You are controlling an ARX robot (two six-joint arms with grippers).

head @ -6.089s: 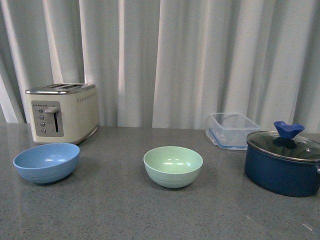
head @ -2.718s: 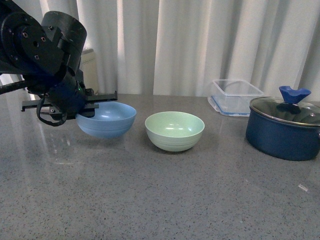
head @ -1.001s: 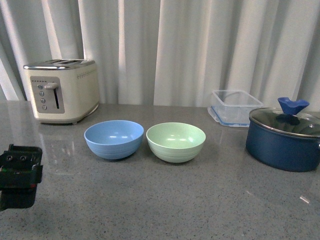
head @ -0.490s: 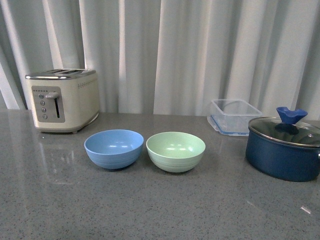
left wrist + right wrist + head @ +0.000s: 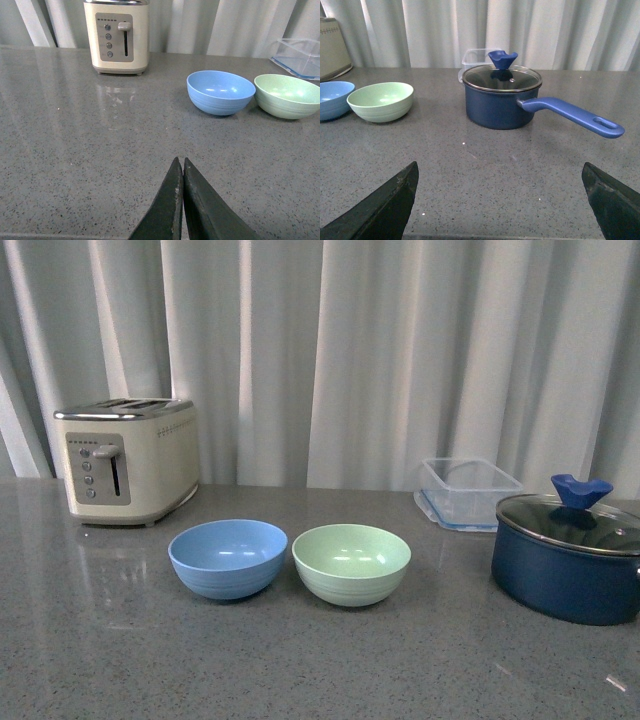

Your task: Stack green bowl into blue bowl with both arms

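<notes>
Plainly, the only markings anywhere are on the cream toaster (image 5: 125, 462), raised lettering along the top of its side and, on the control panel, a row of dots and a column of round buttons beside the lever, all too small to read. The green bowl (image 5: 351, 563) stands upright on the grey speckled countertop (image 5: 300, 670), near the middle of the front view. It is pale mint, matte and round, with faint horizontal ridges ringing its lower wall. The blue bowl (image 5: 228, 558) sits just beside it on the left with only a sliver of counter between the rims. It is light sky-blue, has the same shape and ridging and looks the same size. Both bowls hold nothing and neither is stacked. To the right, well apart from the bowls, a navy saucepan (image 5: 565, 570) carries a glass lid (image 5: 570, 525) with a blue knob (image 5: 581, 490). The right wrist view shows its long blue handle (image 5: 570, 115). A clear plastic container (image 5: 468, 493) stands behind the saucepan, before the white curtain (image 5: 350, 360). The left gripper (image 5: 179, 167) hovers over bare counter, its jaws pressed together on nothing. The right gripper (image 5: 500, 170) is spread wide, one finger (image 5: 385, 205) showing at each lower corner of its view, and it holds nothing.
</notes>
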